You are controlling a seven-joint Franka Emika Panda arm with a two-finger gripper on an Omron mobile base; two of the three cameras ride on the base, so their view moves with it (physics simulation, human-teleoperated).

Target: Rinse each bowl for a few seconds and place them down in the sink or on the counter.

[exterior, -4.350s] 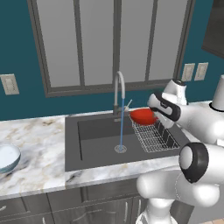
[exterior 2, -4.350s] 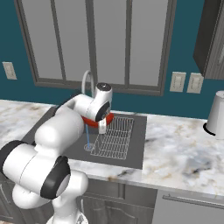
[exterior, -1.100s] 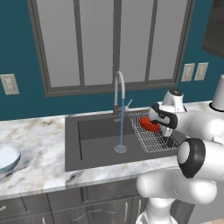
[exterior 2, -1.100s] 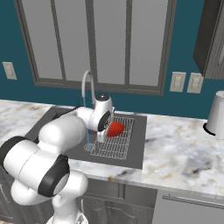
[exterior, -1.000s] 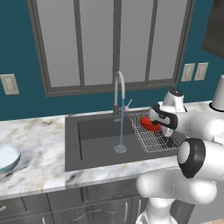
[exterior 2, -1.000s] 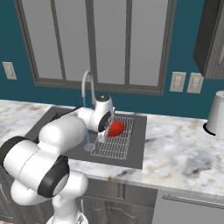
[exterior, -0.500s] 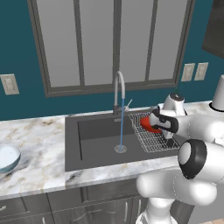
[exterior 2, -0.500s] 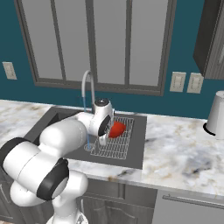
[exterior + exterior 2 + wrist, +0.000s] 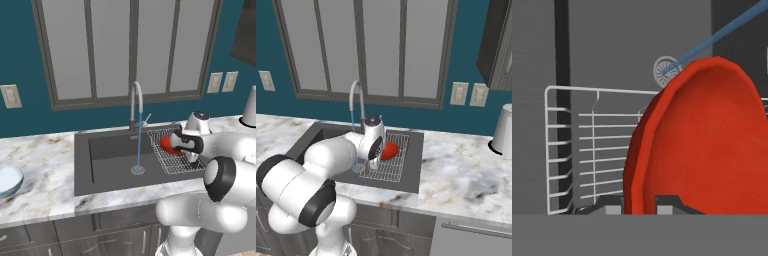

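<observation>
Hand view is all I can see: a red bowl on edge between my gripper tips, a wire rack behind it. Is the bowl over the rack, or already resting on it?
Observer: The red bowl is over the rack, tilted on its edge in the gripper. I cannot tell if it touches the wires.
Operator: Is the other bowl near?
Observer: No. The blue-grey bowl sits on the counter, far left of the sink.
Operator: Is the water on?
Observer: Yes, a thin stream falls from the tap to the drain, left of the rack.
</observation>
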